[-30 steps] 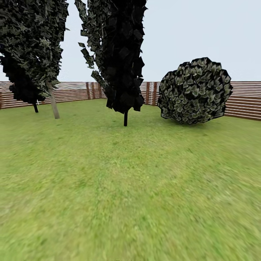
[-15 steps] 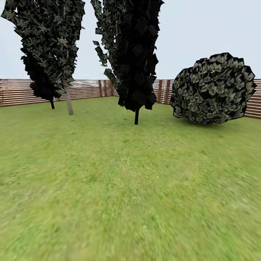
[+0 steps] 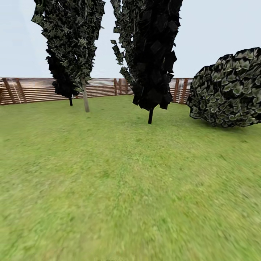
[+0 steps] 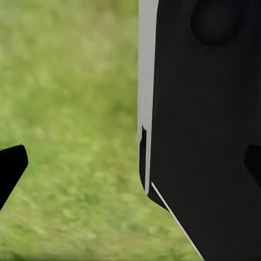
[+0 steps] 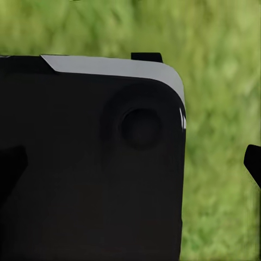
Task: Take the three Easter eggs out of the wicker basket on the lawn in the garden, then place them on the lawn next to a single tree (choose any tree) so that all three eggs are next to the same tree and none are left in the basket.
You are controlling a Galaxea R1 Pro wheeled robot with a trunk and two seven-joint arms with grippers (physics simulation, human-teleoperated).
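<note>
Crossing the lawn in the garden; eggs and basket out of sight, whereabouts unknown. Pale-trunked tree stands ahead-left near the fence. Gripper states: both open. Searching step, likely; next move needs the basket located.

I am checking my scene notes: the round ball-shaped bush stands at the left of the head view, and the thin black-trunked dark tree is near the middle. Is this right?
One detail is wrong. In the head view, the round ball-shaped bush stands at the right, not the left. The thin black-trunked dark tree is indeed near the middle.
</note>
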